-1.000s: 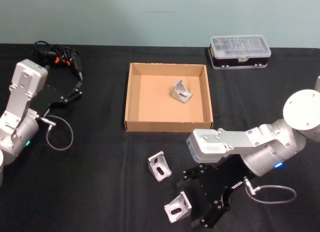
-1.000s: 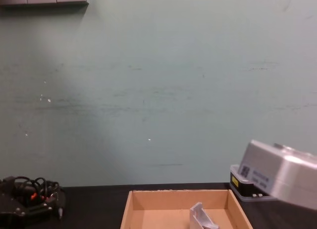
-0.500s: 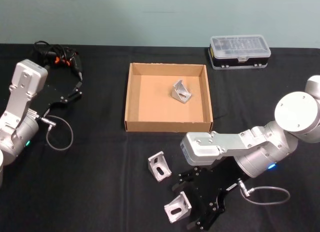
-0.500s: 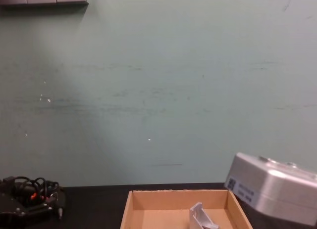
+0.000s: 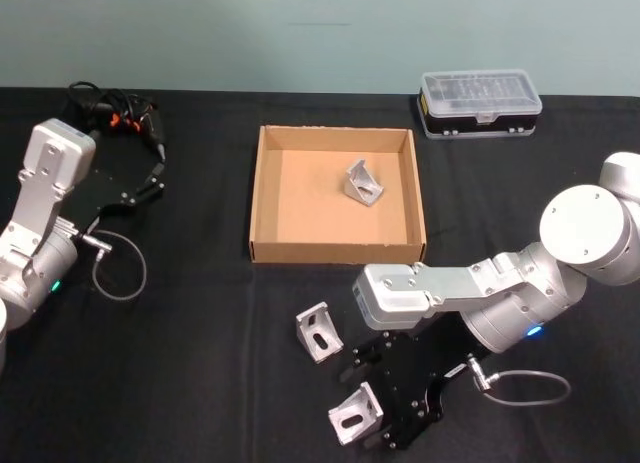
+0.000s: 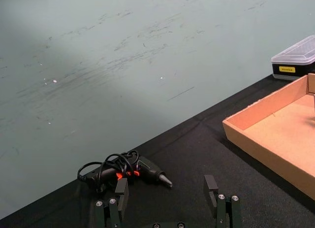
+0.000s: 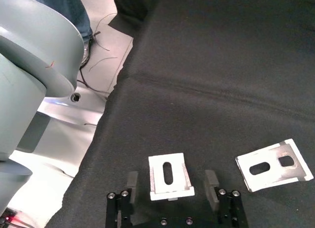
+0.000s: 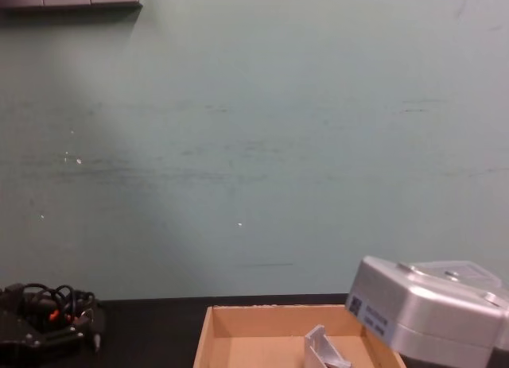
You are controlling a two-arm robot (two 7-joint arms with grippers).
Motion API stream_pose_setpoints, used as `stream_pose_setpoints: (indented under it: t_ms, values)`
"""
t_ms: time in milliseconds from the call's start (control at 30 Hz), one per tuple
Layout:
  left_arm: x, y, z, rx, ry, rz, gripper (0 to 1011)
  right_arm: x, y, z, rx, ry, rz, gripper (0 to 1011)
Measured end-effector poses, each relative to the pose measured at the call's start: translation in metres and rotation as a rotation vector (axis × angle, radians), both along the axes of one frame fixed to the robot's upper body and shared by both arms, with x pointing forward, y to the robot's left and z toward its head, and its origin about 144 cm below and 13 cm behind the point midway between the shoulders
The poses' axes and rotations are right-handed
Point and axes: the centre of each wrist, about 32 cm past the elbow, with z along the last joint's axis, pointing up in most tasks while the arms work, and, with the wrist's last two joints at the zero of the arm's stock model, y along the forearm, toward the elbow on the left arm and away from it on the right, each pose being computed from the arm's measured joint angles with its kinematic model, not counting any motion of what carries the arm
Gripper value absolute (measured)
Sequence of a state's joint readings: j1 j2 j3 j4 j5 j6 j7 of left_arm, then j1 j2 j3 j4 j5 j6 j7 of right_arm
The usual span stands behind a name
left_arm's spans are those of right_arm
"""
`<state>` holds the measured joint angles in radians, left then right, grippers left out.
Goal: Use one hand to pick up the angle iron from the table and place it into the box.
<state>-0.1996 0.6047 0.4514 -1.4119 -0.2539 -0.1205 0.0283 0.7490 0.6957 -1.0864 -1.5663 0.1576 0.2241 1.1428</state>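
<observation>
Three silver angle irons are in view. One lies inside the tan box (image 5: 256, 198), right of its middle (image 5: 363, 182). A second angle iron (image 5: 319, 331) sits on the black table (image 5: 200, 373) in front of the box. The third angle iron (image 5: 356, 413) lies near the table's front edge. My right gripper (image 5: 369, 397) is open and low over the table, with that third angle iron (image 7: 169, 176) lying between its fingers (image 7: 131, 181), apart from both. The second angle iron (image 7: 273, 165) lies just beside it. My left gripper (image 5: 150, 178) is parked open at the far left.
A black case with a clear lid (image 5: 480, 101) stands behind the box's right corner. A glue gun with a coiled cord (image 5: 110, 113) lies at the back left, just beyond my left gripper (image 6: 166, 191). The table's front edge is close behind the right gripper.
My right arm has swung left and slightly forward, bringing the open gripper around the nearest angle iron. The left arm and all three angle irons have stayed put.
</observation>
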Motion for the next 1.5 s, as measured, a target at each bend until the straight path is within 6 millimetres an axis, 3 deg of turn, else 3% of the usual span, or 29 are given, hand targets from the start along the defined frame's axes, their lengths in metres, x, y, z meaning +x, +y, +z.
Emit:
stream_pose_setpoints:
  t_ms: [467, 833, 1200, 1500]
  values:
    - [0.0, 0.0, 0.0, 0.0, 0.0, 0.0, 1000, -0.003, -0.002, 0.0, 0.002, -0.001, 0.009, 465]
    - [0.0, 0.0, 0.0, 0.0, 0.0, 0.0, 1000, -0.007, -0.009, 0.018, 0.064, -0.024, -0.006, 452]
    - [0.0, 0.0, 0.0, 0.0, 0.0, 0.0, 1000, 0.0, -0.038, 0.071, 0.189, -0.176, -0.172, 452]
    - [0.0, 0.0, 0.0, 0.0, 0.0, 0.0, 1000, 0.014, -0.052, 0.078, 0.22, -0.275, -0.357, 452]
